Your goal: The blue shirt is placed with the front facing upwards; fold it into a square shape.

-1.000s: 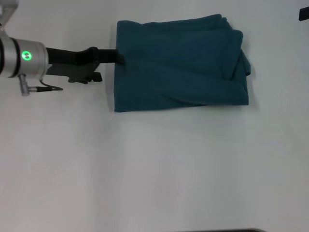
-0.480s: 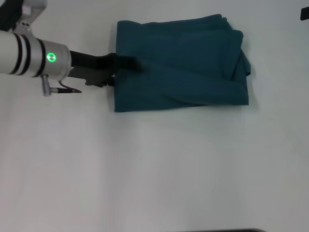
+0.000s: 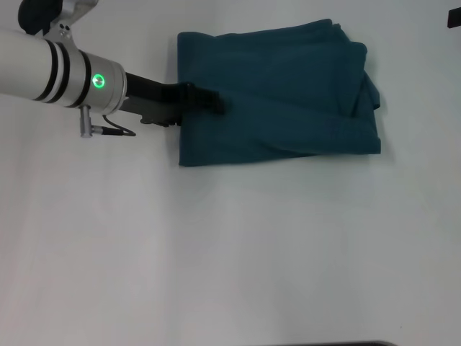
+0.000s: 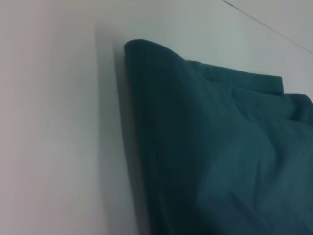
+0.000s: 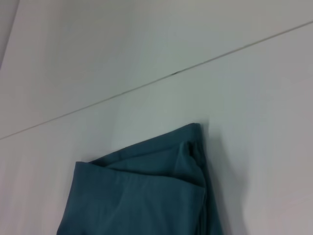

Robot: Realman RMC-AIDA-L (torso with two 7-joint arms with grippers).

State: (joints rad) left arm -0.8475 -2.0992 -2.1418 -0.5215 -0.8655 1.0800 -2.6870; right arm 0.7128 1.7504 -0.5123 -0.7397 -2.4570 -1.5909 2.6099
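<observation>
The blue shirt (image 3: 288,86) lies folded into a rough rectangle at the far middle of the white table, with layered edges bunched along its right side. No lettering or collar shows. My left gripper (image 3: 213,101) reaches in from the left and rests low on the shirt's left part, just inside its left edge; it looks shut, with no cloth seen pinched in it. The left wrist view shows the shirt's folded edge (image 4: 220,161) close up, and the right wrist view shows one corner of the shirt (image 5: 142,196) from farther off. My right gripper is out of view.
White tabletop (image 3: 230,252) spreads all around the shirt, widest on the near side. A small dark object (image 3: 454,19) sits at the far right edge of the head view. A thin seam (image 5: 146,85) crosses the table beyond the shirt.
My left arm has moved rightward, its gripper going from the shirt's left edge onto the cloth. The whole shirt has shifted slightly to the right.
</observation>
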